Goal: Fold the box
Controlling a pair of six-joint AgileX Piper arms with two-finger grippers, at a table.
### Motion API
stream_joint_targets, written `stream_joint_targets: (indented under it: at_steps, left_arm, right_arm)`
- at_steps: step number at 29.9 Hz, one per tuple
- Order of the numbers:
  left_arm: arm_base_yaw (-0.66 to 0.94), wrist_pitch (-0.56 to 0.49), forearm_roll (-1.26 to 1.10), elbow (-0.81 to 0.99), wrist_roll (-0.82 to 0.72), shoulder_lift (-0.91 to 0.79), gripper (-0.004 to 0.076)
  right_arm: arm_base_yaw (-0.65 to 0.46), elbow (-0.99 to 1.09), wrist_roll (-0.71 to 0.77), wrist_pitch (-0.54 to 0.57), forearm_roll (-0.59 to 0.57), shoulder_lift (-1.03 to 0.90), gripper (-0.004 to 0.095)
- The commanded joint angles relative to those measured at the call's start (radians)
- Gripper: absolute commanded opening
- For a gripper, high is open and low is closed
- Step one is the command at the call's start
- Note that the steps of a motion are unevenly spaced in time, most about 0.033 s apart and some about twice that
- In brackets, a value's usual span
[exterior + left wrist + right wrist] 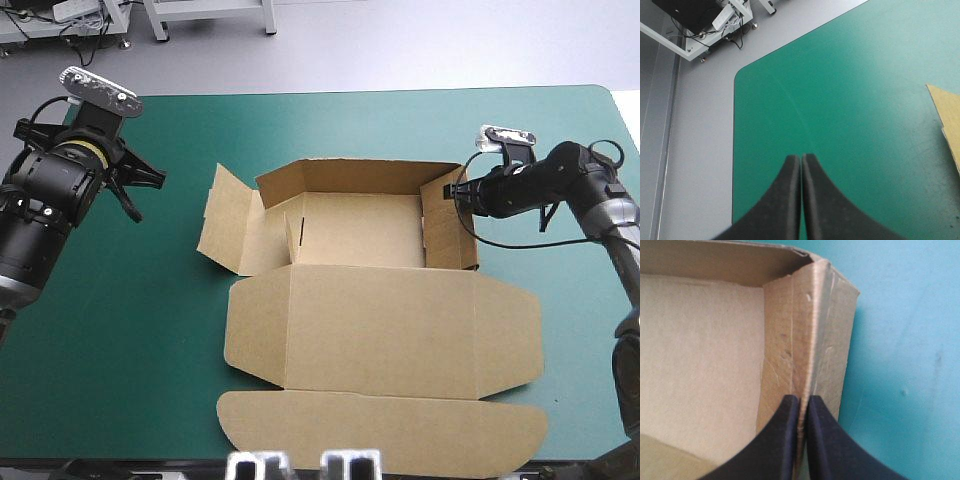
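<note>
The brown box lies mid-table, partly raised. Its back wall and right wall stand up, while the left flap leans outward. The lid panel and its tuck flap lie flat toward the near edge. My right gripper is shut on the top edge of the right wall, near its far corner. My left gripper is shut on nothing and held above the teal-green cover, well left of the box; only a corner of the box shows in the left wrist view.
Bare teal-green table lies left and right of the box. The tuck flap reaches close to the near edge. The table's far left corner sits ahead of my left gripper, with grey floor beyond it.
</note>
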Motion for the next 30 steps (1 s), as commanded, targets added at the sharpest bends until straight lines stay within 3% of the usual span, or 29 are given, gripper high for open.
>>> stream_joint_targets:
  at_steps: [1, 6, 8, 13, 22, 30]
  left_arm:
    - [0.002, -0.046, 0.007, -0.032, 0.004, -0.032, -0.0005]
    - [0.002, -0.028, 0.000, -0.032, 0.004, -0.026, -0.0005]
    - [0.002, -0.006, 0.000, -0.032, 0.002, -0.016, -0.0005]
    - [0.042, 0.023, -0.053, -0.032, -0.024, 0.024, -0.0005]
    - [0.295, 0.072, -0.414, -0.032, 0.062, 0.088, -0.0005]
    - [0.496, 0.189, -0.729, -0.032, 0.120, 0.142, -0.0005]
  right_arm:
    - [0.000, -0.023, -0.060, -0.034, 0.013, 0.011, 0.0126]
    - [0.000, -0.033, -0.060, -0.031, 0.013, 0.030, 0.0371]
    - [0.000, -0.060, -0.060, -0.007, 0.011, 0.027, 0.0423]
    - [0.000, -0.203, -0.025, 0.099, -0.055, -0.011, 0.0426]
    - [0.000, -0.458, 0.066, 0.403, -0.129, -0.100, 0.0426]
    - [0.000, -0.400, 0.130, 0.403, -0.117, -0.199, 0.0413]
